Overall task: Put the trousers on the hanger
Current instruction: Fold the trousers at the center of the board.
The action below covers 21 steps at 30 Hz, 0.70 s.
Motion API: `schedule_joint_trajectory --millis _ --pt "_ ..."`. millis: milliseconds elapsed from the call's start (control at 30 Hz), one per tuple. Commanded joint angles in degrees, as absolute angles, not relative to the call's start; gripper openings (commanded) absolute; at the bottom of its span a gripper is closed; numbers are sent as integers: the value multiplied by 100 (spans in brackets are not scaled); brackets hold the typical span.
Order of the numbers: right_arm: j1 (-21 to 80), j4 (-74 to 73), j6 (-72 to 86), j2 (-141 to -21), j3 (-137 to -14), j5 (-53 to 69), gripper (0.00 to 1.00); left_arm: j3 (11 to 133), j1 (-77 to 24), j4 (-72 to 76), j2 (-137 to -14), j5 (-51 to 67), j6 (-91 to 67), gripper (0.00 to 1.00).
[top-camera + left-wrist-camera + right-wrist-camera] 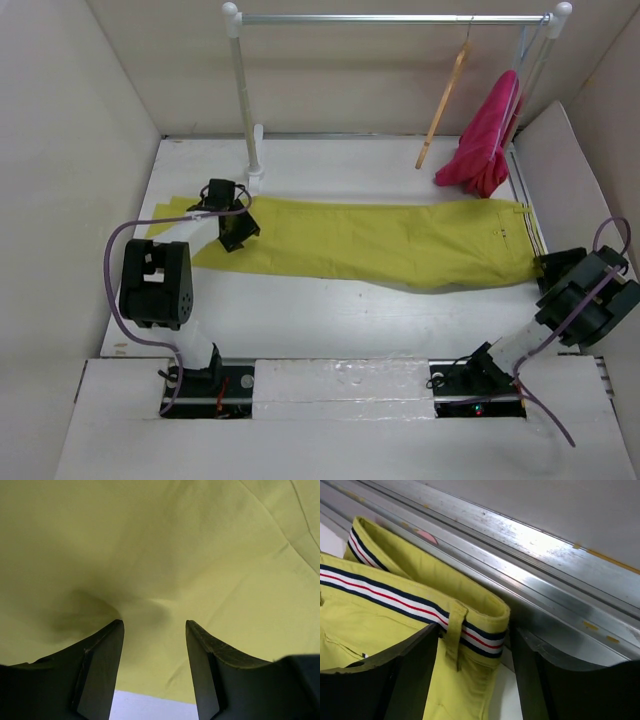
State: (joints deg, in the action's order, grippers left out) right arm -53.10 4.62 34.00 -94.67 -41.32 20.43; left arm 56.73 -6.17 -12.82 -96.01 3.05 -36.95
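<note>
**Inspector:** White table (330, 320), beige walls on three sides. End effectors?

**Operator:** Left gripper (155, 626): fingers spread, tips just above a trouser leg close to its edge, their shadows on the cloth, nothing pinched. Right gripper (475, 628): likewise spread, straddling the corner of the striped waistband (395, 597), not closed on it.

**Inspector:** Location of the trousers (380, 240)?

**Operator:** Flat across the table, hems left, waist right, close against a metal channel (545, 580). Wooden hanger (445, 105) well apart, hung on the clothes rail (395, 18) beside a pink garment (485, 140).

**Inspector:** Risks?

**Operator:** Left closing likely to catch one layer only, so the leg could slide out on lift. Right outer finger liable to jam against the channel and miss the band. Lifting out of step could stretch or drop the cloth.
</note>
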Motion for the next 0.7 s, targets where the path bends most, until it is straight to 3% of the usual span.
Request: schedule_joint_trajectory --millis 0,67,100,167,200,233,300,333,367,400,533,667 --pt "-5177 993 3410 -9581 -4149 2329 63 5827 -834 -1608 -9123 282 -3507 49" --pt "-5177 941 3367 -9151 -4026 2163 54 5959 -1105 -1661 -8992 167 -3463 49" --pt "-5125 906 3366 -8932 -3877 2119 38 5968 -1203 -1652 -8913 184 -3445 49" --pt "-5124 574 3366 -8240 -3788 1961 21 5968 -1431 -1591 -8860 220 -3445 48" --pt "-5124 336 3349 -7966 -3771 1882 4 5959 -1728 -1539 -8851 237 -3454 48" --pt "-5002 -414 3270 -7041 -3744 1759 0 5985 -2227 -1521 -8911 211 -3463 42" --pt "-4853 -666 3209 -6683 -3718 1706 0 5994 -2406 -1468 -8982 237 -3445 37" --pt "-4773 -1234 3104 -5931 -3718 1557 0 5994 -2574 -1433 -9035 255 -3437 16" --pt "-4668 -1483 3068 -5541 -3718 1503 0 6003 -2888 -1363 -9070 194 -3437 4" --pt "-4502 -1755 3050 -5224 -3726 1433 0 6003 -3039 -1336 -9166 167 -3437 0" --pt "-3658 -3046 2945 -4211 -3902 1370 0 5985 -3620 -1029 -9456 246 -3480 0" --pt "-3297 -3936 2550 -4104 -5259 1170 0 6091 -4182 -870 -9904 79 -3559 0"
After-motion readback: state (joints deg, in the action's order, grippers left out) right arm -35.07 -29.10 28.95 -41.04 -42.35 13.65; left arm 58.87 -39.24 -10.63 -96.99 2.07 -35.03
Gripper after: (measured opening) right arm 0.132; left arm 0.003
